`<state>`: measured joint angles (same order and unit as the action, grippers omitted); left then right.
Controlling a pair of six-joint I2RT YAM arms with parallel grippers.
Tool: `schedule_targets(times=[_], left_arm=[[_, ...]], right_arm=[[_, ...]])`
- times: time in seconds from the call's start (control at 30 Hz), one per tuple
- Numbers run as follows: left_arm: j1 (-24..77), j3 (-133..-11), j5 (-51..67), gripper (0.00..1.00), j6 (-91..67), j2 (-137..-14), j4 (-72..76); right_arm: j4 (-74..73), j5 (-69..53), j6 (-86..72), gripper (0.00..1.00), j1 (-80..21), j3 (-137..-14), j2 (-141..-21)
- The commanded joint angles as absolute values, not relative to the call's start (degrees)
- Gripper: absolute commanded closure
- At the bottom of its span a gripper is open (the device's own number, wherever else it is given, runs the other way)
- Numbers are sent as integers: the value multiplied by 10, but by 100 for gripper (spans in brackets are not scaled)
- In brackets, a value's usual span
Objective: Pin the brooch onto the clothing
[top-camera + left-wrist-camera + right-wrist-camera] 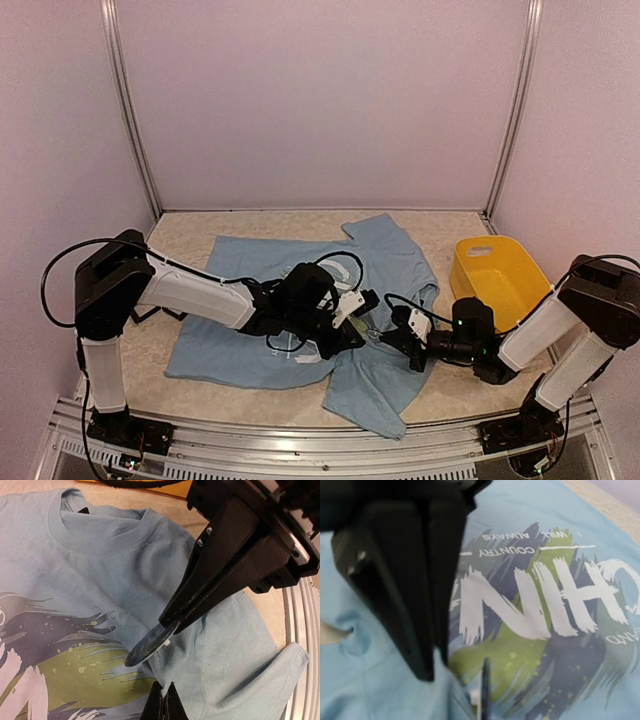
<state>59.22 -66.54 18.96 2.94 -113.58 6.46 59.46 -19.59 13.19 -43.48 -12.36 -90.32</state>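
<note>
The clothing (270, 275) is a light blue T-shirt spread on the table, its white lettering and grey-green print (540, 605) facing up. In the left wrist view my right gripper (172, 622) reaches in from the upper right, shut on the rim of the brooch (150, 645), a dark round badge held tilted just above the shirt beside the print. My left gripper (162, 702) is shut on a small raised fold of the clothing (100, 580) directly below the brooch. From the right wrist the brooch (485, 687) shows edge-on, with the left gripper's black fingers (405, 605) close on its left.
A yellow bin (500, 272) stands at the right, behind my right arm. A sleeve of the shirt lies near the table's front rail (300, 445). Both grippers, left (360, 322) and right (390, 335), meet over the shirt's upper chest.
</note>
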Motion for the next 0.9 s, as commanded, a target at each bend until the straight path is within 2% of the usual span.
schedule_targets(times=[0.0,0.27,0.53,0.8,0.87], left_arm=[[588,-660,228,100,3,-1104,104],[584,-665,230,100,3,-1107,95],[582,-663,221,100,-4,-1110,101],[582,-655,247,100,-25,-1108,124],[583,-655,252,95,-28,-1107,125]], right_arm=[[606,-174,145,100,-446,-116,-903],[605,-208,151,100,-448,-111,-898],[702,-318,73,100,-445,-93,-903],[719,-318,53,100,-433,-92,-910],[721,-321,45,100,-432,-96,-913]])
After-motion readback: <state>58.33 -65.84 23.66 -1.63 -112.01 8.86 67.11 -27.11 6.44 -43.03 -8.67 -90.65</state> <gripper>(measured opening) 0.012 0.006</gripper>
